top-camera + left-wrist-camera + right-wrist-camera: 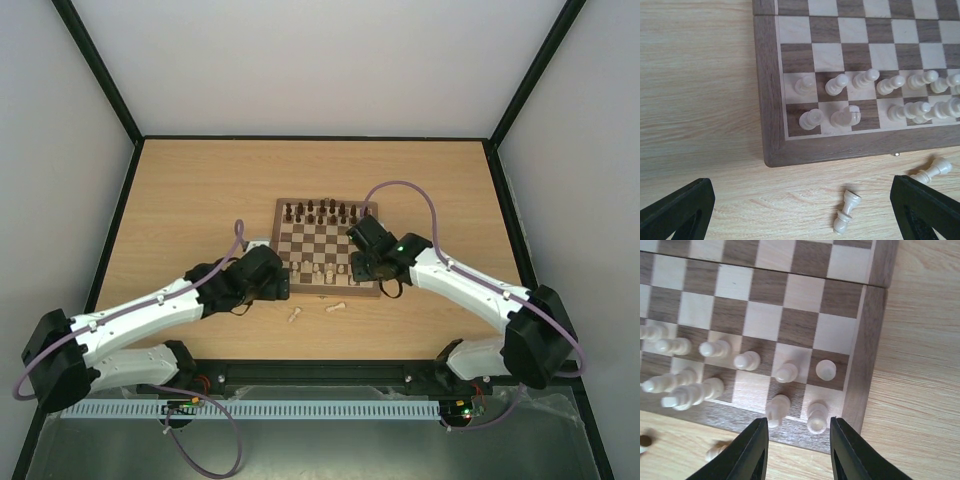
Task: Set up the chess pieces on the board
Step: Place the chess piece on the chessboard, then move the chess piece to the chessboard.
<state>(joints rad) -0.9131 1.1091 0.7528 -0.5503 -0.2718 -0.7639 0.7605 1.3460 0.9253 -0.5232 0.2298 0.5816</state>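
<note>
- The left gripper (799, 195) is held just above the surface (200, 190), off the board's near left corner, with its fingers (677, 210) spread wide apart and nothing between them.
- Two cream chess pieces are seen lying on their sides on the bare surface, between the board's near edge and the surface's near edge: one (846, 212) just in front of the left gripper, the other (932, 170) to its right, close to the board's border.
- The right gripper (798, 427) is poised over the board's near right corner, its fingers (752, 452) parted. A cream piece (817, 417) stands upright on the corner square just beyond the gap, and contact with it cannot be told.
- The board (330, 245) is placed about midway across the surface.
- The remaining cream chess pieces (837, 84) are stood in the two rows nearest the arms.
- Dark pieces (325, 212) are lined along the board's far edge.
</note>
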